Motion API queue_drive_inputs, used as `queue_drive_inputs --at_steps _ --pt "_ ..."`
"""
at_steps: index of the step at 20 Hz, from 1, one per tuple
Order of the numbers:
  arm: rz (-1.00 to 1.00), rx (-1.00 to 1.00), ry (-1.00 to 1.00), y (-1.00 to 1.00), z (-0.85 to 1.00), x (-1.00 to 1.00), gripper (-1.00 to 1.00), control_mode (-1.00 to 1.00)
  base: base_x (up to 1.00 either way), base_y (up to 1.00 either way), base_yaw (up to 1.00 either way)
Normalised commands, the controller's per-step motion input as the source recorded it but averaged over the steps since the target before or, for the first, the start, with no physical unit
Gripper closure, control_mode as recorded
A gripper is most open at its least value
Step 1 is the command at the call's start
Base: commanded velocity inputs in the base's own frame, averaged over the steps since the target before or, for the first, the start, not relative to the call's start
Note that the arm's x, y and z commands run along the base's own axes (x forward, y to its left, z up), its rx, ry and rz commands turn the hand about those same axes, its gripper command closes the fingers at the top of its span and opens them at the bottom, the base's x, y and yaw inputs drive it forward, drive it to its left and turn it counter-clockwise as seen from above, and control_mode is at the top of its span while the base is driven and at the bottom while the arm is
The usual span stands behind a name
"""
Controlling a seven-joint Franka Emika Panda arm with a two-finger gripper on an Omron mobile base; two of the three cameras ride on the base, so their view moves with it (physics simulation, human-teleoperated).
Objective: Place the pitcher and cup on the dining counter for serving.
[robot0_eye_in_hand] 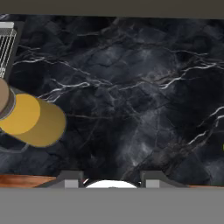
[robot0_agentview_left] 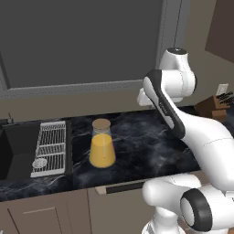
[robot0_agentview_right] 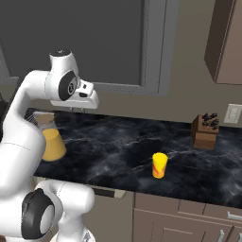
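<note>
Pitcher (robot0_agentview_left: 102, 148) upright, perhaps beside sink (robot0_agentview_left: 18, 146)

Pitcher (robot0_agentview_right: 49, 142) at left middle of right base view is half hidden behind the white arm; in the hand view the pitcher (robot0_eye_in_hand: 30, 120) is cut by the left edge. Sink (robot0_agentview_left: 13, 146) is cut by the left edge of left base view. Knife block (robot0_agentview_left: 218, 106) is partly behind the arm at right. Claw's (robot0_eye_in_hand: 112, 180) tips are barely visible at the bottom.

Both base views share the pitcher (robot0_agentview_left: 102, 149) (hand view looks straight down).
</note>
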Motion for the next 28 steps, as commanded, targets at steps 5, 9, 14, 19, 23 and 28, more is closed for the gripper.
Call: queue_drive_inputs --at_steps 5,9,14,19,23,28 --pt "0.03 -0.01 0.0 0.11 0.0 -0.26 -1.0 -1.0 0.0 0.0 0.0" --pt "0.04 -0.08 -0.09 0.61 0.0 -0.76 -1.0 -1.0 0.0 0.0 0.0" --pt "0.0 -0.01 -0.1 0.81 -0.1 -0.79 -1.0 -1.0 0.0 0.0 0.0" --pt "0.0 0.0 -0.1 1.0 -0.03 -0.46 -1.0 -1.0 0.0 0.0 0.0" --pt "0.0 0.0 -0.04 0.94 -0.03 -0.17 -1.0 -1.0 0.0 0.0 0.0" --pt "0.0 0.0 0.03 0.41 -0.07 0.09 -1.0 -1.0 0.0 0.0 0.0"
